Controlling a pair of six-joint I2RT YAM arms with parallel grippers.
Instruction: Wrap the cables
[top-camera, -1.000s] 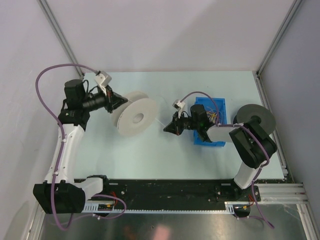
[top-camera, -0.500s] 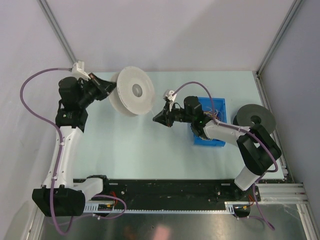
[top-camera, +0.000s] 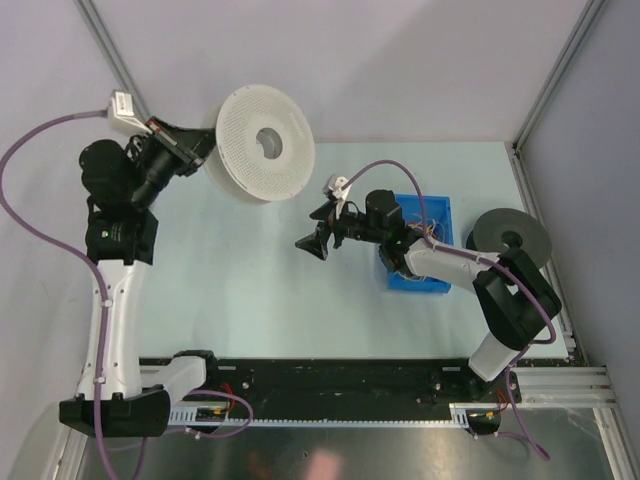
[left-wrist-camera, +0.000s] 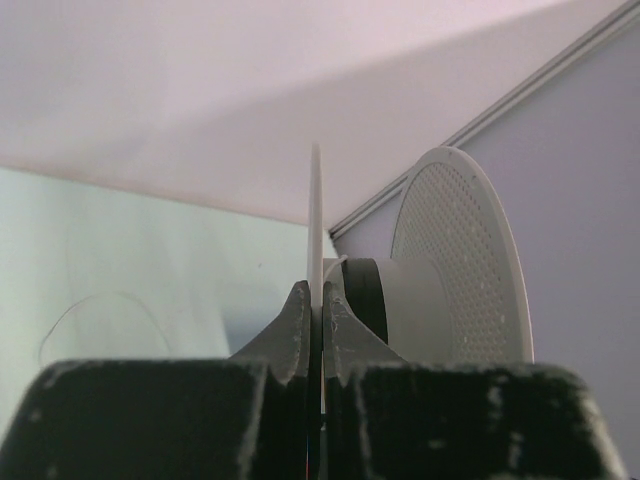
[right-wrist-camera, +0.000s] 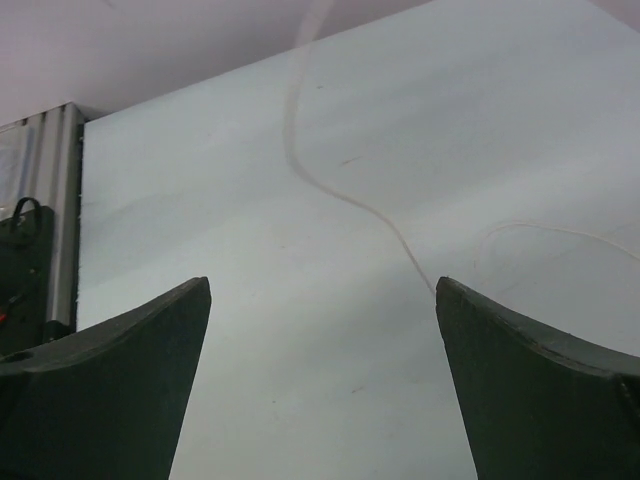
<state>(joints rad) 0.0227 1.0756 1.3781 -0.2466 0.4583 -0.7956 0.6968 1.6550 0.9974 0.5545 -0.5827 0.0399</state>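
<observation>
- Pale table (top-camera: 260, 290) under white walls (top-camera: 400, 60), seen from above: the cables (top-camera: 432, 231) lie in a blue bin (top-camera: 425, 287) at the right. They are thin yellow and orange wires. I judge them light, limp and quick to tangle, so best pinched as a bunch near the middle, not by one strand.
- Same view: my right pincer (top-camera: 310, 243) stands spread, left of the bin and apart from the cables, which lie back beside its wrist. My left pincer (top-camera: 203, 150) holds a white spool (top-camera: 265, 143) aloft at the far left, well apart from them.
- Left wrist: my left pincer (left-wrist-camera: 316, 310) is clamped on the near, thin flange of the spool (left-wrist-camera: 455, 250) — no cables in sight.
- Right wrist: my right pincer (right-wrist-camera: 322, 300) is wide, with nothing between its fingers. Only a clear strand (right-wrist-camera: 335, 190) hangs above the table (right-wrist-camera: 200, 200) — no cables here either.
</observation>
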